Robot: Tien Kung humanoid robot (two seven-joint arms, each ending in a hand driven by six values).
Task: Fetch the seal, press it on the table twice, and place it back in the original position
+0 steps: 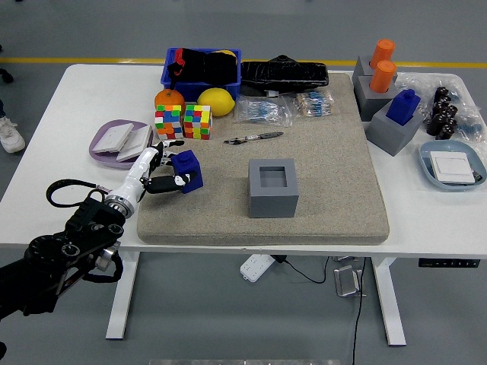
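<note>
My left hand [161,172] is shut on the blue seal [188,169], a small blue block, at the left part of the grey mat [319,163]. The seal looks to rest on the mat. The empty grey holder [273,187] with a square socket stands in the middle of the mat, to the right of the seal. My black left arm [65,251] comes in from the lower left. My right hand is out of view.
Two colour cubes [183,121], an orange [167,98], a lemon [215,100] and a blue bin [202,66] stand behind my hand. A purple plate [118,141] lies left. Pen [255,138], bags, grey holders with orange and blue seals [384,84] and a blue tray [453,165] lie right.
</note>
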